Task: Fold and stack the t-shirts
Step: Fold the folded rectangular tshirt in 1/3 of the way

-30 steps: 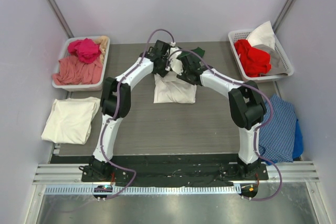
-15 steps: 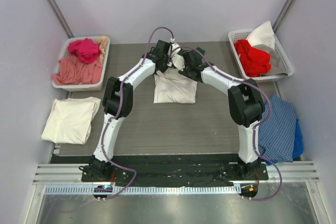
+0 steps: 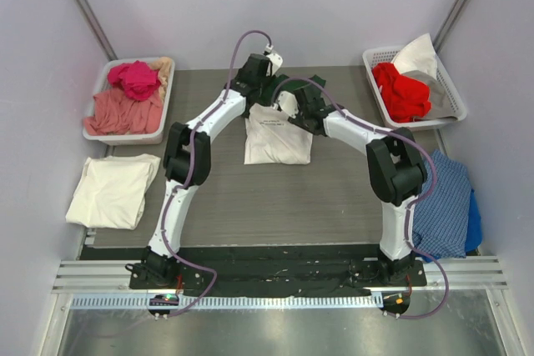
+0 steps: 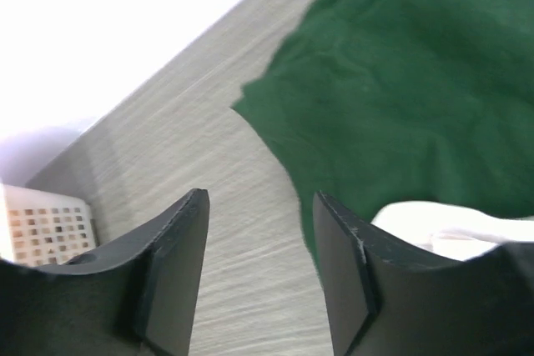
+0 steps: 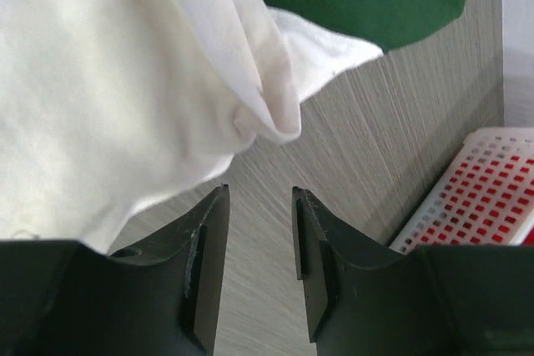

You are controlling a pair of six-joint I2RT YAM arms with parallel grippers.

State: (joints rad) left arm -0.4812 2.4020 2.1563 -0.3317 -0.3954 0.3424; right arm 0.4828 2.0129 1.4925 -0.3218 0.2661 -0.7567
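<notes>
The cream tee [image 3: 113, 191] is seen lying folded at the near left of the table [image 3: 250, 206], so one shirt is judged done. At the far middle the left gripper [image 4: 260, 198] is held with jaws parted and nothing between them, over bare table just beside the dark green tee [image 4: 400, 97]. The white printed tee [image 3: 277, 139] is laid in the middle, partly folded, its far edge bunched under both wrists. The right gripper [image 5: 259, 193] is likewise parted on nothing, tips just short of a rolled white hem, green cloth showing beyond. Folding of the white tee is judged to be the step in hand. A fresh hold on its far edge is called for next, with the jaws lowered onto the cloth and closed before anything is drawn over, and the green tee must not be pinched along with it. Now the containers: the left basket [image 3: 125, 138], far left, is heaped with pink and red garments; the right basket [image 3: 449, 82], far right, is filled with a red garment and a pale cloth standing above the rim; a blue checked cloth [image 3: 446, 206] is draped at the near right
</notes>
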